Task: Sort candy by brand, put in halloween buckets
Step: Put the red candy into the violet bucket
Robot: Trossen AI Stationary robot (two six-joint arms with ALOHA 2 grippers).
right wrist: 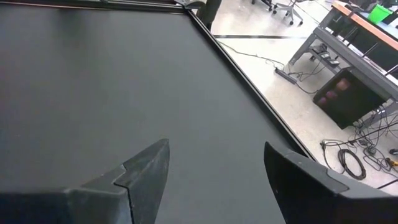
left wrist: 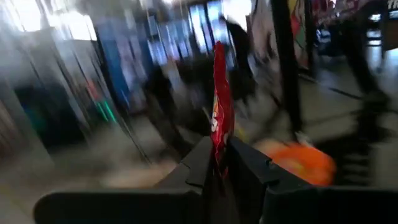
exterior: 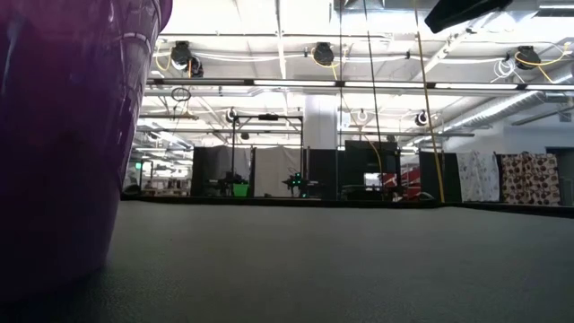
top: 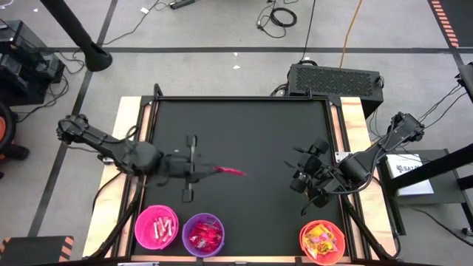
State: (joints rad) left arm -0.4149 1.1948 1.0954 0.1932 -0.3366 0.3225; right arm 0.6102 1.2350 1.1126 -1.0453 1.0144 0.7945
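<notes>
From above, the left gripper (top: 214, 171) pinches a red candy packet (top: 230, 171) over the table (top: 251, 125), at twelve o'clock from the purple bucket (top: 203, 234). The right gripper (top: 301, 177) waits spread, at twelve o'clock from the orange bucket (top: 323, 241); the pink bucket (top: 156, 226) stands left.

Left wrist: fingers (left wrist: 198, 163) clamp the packet (left wrist: 221, 112).

Right wrist: fingers (right wrist: 149, 165) apart.

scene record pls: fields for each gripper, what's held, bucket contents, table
left gripper: over the table's left-centre, shut on a red candy packet
held packet: pinched between the fingers, standing out past the tips
right gripper: open, nothing held, over the table's right side, above the mat
pink bucket: front edge, left; pale packets inside
purple bucket: beside the pink one; red packets inside
orange bucket: front right; yellow packets inside
table: black mat, no loose candy visible on it
</notes>
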